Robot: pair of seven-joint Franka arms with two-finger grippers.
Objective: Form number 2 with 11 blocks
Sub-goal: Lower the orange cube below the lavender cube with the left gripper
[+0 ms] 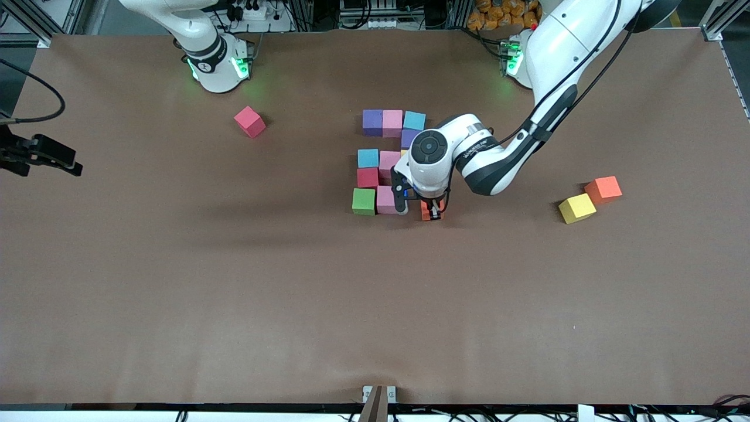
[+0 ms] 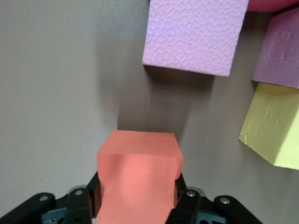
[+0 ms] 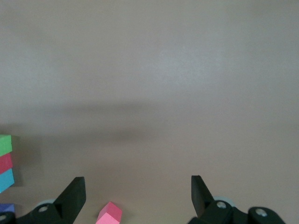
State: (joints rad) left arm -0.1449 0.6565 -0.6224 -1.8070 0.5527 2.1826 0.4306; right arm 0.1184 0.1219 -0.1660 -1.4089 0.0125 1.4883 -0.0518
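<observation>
A matte foam orange cube (image 2: pixel 139 175) sits clamped in the left end effector (image 1: pixel 432 212), just beside the pink cube (image 1: pixel 385 200) ending the unfinished number 2 (image 1: pixel 384 161), whose long axis runs away from the front camera. The right end effector (image 3: pixel 138 193) waits wide open above the table (image 1: pixel 176 281).

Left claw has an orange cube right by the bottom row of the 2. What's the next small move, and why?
Probably slide the orange cube sideways against the pink cube, then open. The left claw is shut on it low beside the row nearest the front camera, where only the green cube and the pink one lie; a gap shows between orange and pink. The right claw waits open.
</observation>
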